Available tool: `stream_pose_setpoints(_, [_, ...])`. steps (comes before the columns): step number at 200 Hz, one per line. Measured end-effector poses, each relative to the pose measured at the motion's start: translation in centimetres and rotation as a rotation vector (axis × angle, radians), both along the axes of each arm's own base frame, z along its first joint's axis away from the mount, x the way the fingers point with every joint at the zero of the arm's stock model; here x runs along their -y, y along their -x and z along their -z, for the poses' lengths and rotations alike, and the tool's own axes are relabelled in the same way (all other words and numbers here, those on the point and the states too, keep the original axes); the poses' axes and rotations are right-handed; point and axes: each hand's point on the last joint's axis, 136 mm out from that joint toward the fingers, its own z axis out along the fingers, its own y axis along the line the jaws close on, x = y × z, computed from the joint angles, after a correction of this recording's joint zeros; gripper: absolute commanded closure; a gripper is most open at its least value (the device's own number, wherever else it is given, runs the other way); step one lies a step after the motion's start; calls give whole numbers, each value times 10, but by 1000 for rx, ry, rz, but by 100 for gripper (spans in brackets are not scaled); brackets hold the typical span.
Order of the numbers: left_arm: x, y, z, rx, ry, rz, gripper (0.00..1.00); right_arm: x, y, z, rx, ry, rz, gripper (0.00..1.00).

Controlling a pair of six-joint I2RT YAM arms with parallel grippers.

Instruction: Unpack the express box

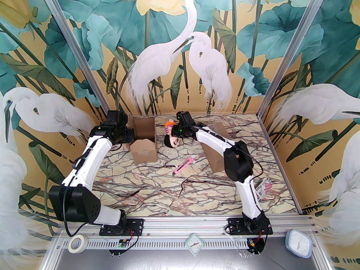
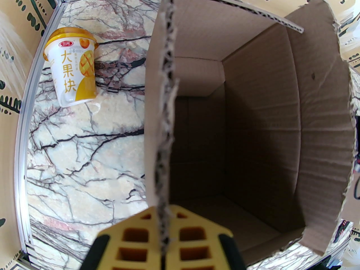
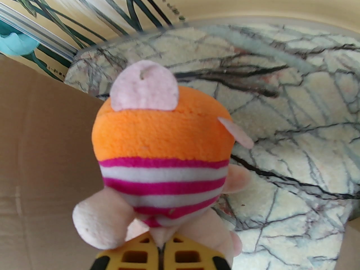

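Two grips are tight: the left gripper (image 2: 164, 221) pinches the box (image 2: 253, 94) wall, the right gripper (image 3: 161, 249) pinches the soft doll (image 3: 164, 142), near the table's (image 1: 180, 195) back edge. The doll looks light and squishy; hold its thin neck.

The brown cardboard box (image 1: 146, 132) sits open at the far left, its flaps spread and one torn corrugated edge showing. Just right of it is the plush doll (image 1: 172, 141), orange with pink stripes, dark head nearer. A mango yogurt cup (image 2: 71, 66) rests left of the box, lying on its side.
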Motion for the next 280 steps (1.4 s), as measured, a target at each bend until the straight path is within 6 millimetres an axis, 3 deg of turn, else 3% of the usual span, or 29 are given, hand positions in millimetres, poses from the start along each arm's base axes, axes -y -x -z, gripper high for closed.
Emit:
stream_pose_setpoints(15, [0, 0, 0, -1, -3, 5, 69, -3, 0, 3, -4, 3, -7, 64])
stream_pose_setpoints(63, [4, -2, -8, 18, 31, 4, 45, -1, -4, -11, 33, 31, -22, 28])
stream_pose_setpoints(93, [9, -1, -20, 46, 61, 3, 36, 11, 0, -21, 49, 88, -16, 22])
stream_pose_setpoints(120, [26, 6, -44, 100, 68, 49, 36, 37, 20, -65, 97, 125, 12, 19])
stream_pose_setpoints(155, [95, 21, -81, 189, 98, 247, 37, 91, 60, -168, 252, 98, 72, 19])
stream_pose_setpoints(179, [146, 35, -92, 204, 118, 397, 37, 136, 81, -209, 316, 82, 141, 19])
stream_pose_setpoints(202, [191, 43, -94, 195, 135, 525, 37, 173, 93, -212, 301, 116, 205, 19])
stream_pose_setpoints(220, [224, 48, -84, 154, 146, 611, 37, 188, 101, -203, 257, 146, 227, 19])
stream_pose_setpoints(254, [279, 59, -42, 14, 139, 729, 38, 205, 113, -189, 162, 186, 255, 19])
stream_pose_setpoints(280, [296, 66, -14, -65, 136, 764, 38, 210, 118, -189, 127, 181, 266, 19])
